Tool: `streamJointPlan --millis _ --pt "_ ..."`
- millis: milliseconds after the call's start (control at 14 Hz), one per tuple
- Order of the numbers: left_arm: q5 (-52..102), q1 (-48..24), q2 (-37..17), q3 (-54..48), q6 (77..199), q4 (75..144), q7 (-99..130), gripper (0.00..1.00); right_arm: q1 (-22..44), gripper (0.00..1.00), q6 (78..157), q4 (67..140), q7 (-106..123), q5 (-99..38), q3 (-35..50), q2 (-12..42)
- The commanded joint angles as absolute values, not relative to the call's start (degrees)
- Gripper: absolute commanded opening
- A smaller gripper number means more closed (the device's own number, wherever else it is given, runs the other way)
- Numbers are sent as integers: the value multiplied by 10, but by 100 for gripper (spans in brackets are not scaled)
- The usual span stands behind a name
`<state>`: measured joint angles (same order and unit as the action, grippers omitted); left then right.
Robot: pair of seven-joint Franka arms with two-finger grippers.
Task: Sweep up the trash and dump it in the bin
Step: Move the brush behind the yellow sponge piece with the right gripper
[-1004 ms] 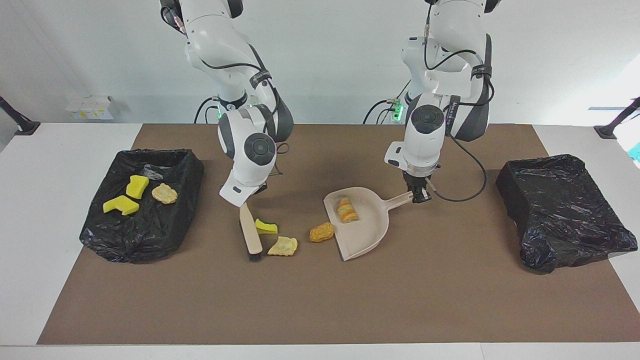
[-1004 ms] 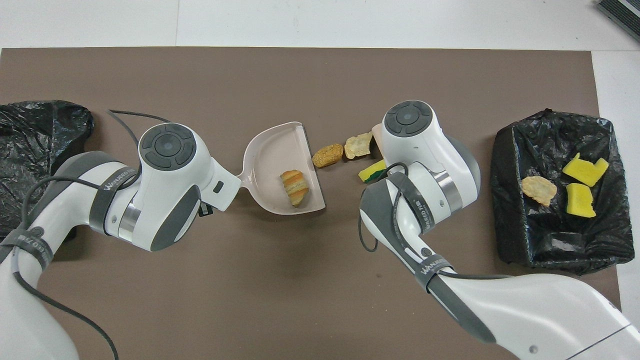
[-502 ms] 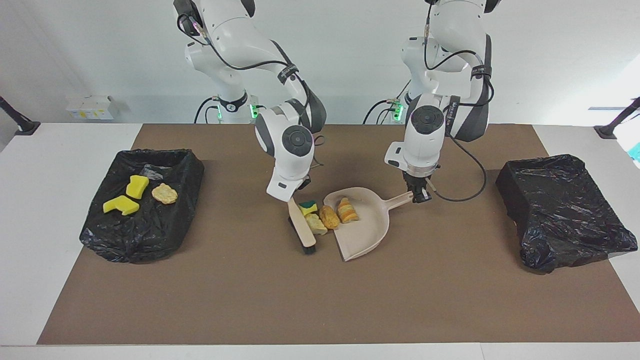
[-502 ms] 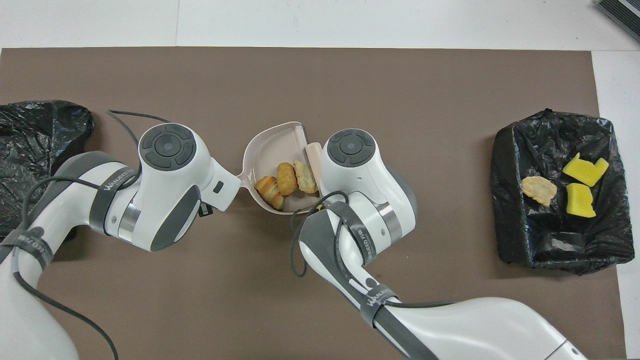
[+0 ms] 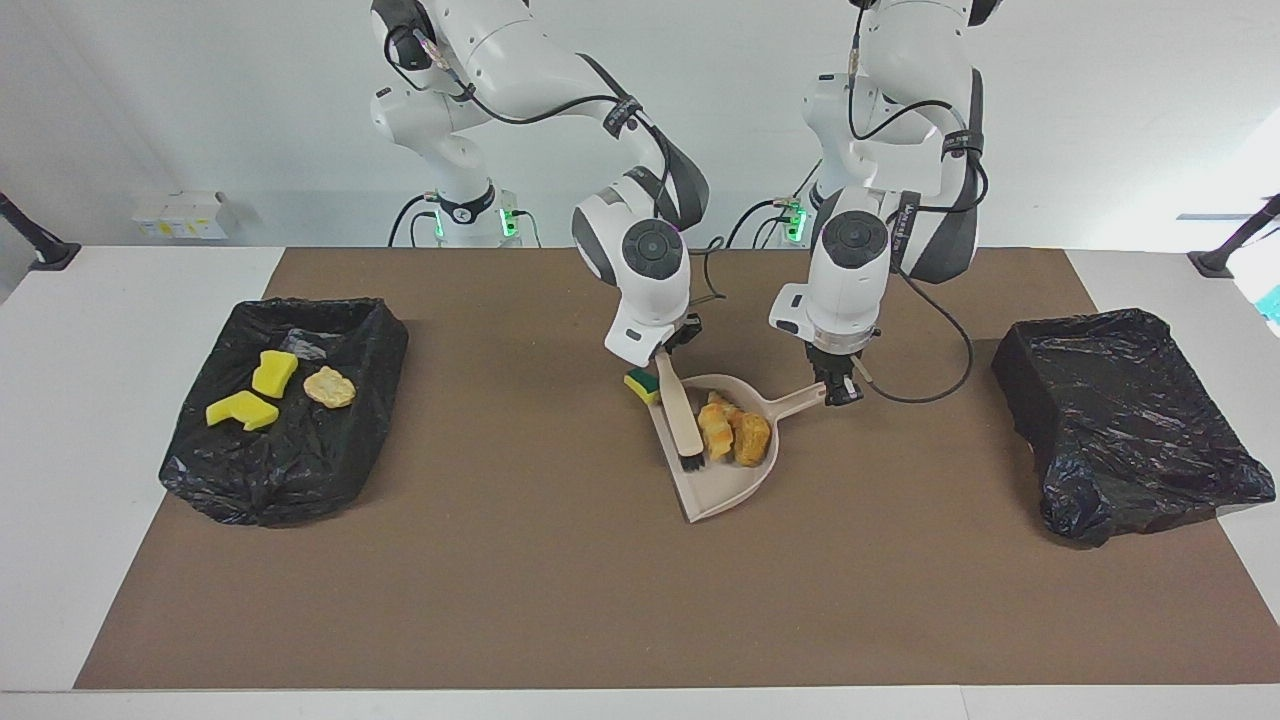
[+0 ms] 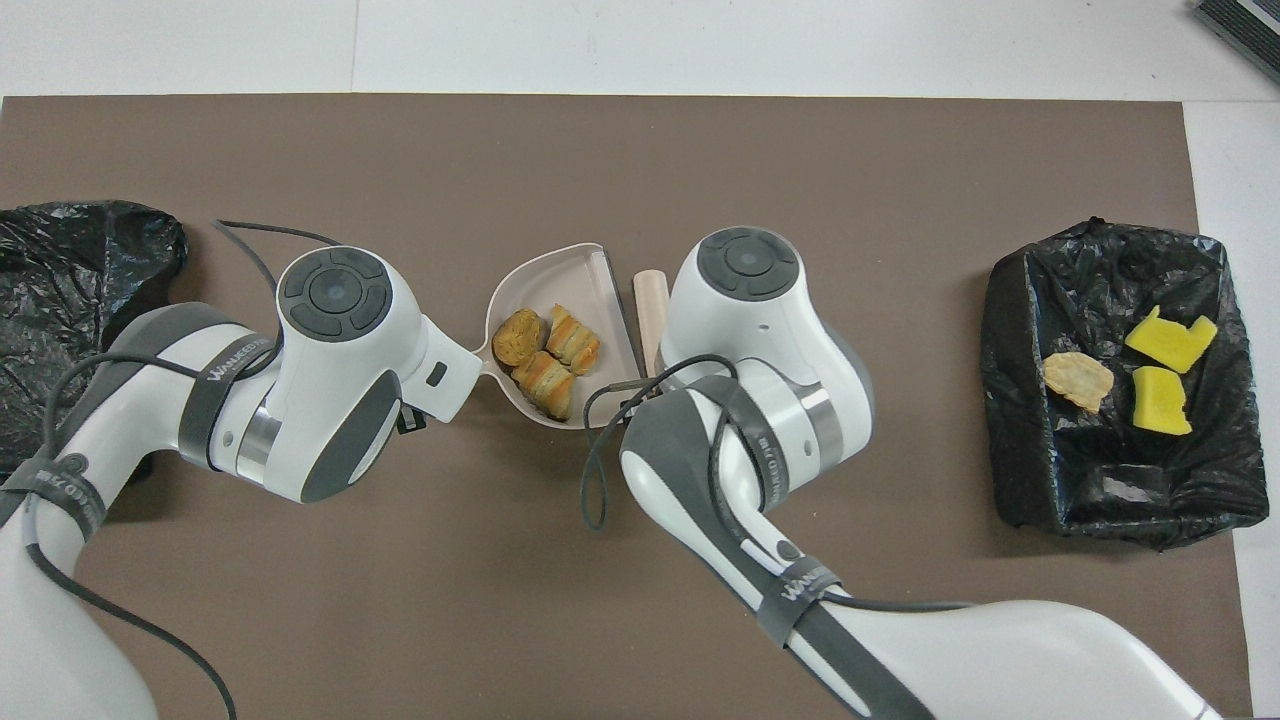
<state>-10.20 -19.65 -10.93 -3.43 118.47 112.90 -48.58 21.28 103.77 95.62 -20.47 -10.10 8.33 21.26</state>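
Observation:
My right gripper (image 5: 668,352) is shut on the beige brush (image 5: 679,412), whose black bristles rest at the mouth of the beige dustpan (image 5: 722,486). The brush handle also shows in the overhead view (image 6: 650,306). My left gripper (image 5: 838,388) is shut on the dustpan's handle and holds the pan (image 6: 556,276) flat on the mat. Three golden-brown trash lumps (image 5: 734,432) lie in the pan, also seen from overhead (image 6: 546,352). A yellow and green sponge chunk (image 5: 640,385) lies outside the pan, beside its rim, nearer to the robots.
An open black-lined bin (image 5: 352,322) at the right arm's end holds two yellow chunks (image 5: 258,392) and one bread lump (image 5: 328,387); it also shows overhead (image 6: 1012,330). A second black-bagged bin (image 5: 1130,420) stands at the left arm's end.
My right gripper swept the brush toward the dustpan, pushing two brown lumps in to join the third. The sponge chunk slipped past the rim and stayed outside. The left arm has not moved.

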Motion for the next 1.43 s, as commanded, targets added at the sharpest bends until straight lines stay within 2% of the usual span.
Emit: streamJointPlan --millis 0,143,287,573,717,1075,1362 --pt "-109 -191 -95 -36 1200 1147 -479 0 166 0 975 962 -196 -115 87 158" --pt "-109 -191 -95 -36 1201 1147 -479 0 158 0 953 976 -206 -115 84 130" --pt "-109 -191 -96 -36 1201 1147 -488 0 160 0 961 1050 -224 -115 84 91" --pt "-111 -191 -97 -35 1210 1147 -557 0 161 0 1073 1213 -240 -116 84 13" --pt "-114 -192 -98 -35 1214 1147 -568 0 156 0 1125 1254 -244 -116 84 22" --pt "-122 -193 -97 -35 1212 1147 -569 0 177 0 1134 1238 -252 -133 87 51" --pt "-136 -197 -96 -35 1208 1147 -569 0 244 0 1136 1158 -314 -157 89 116"
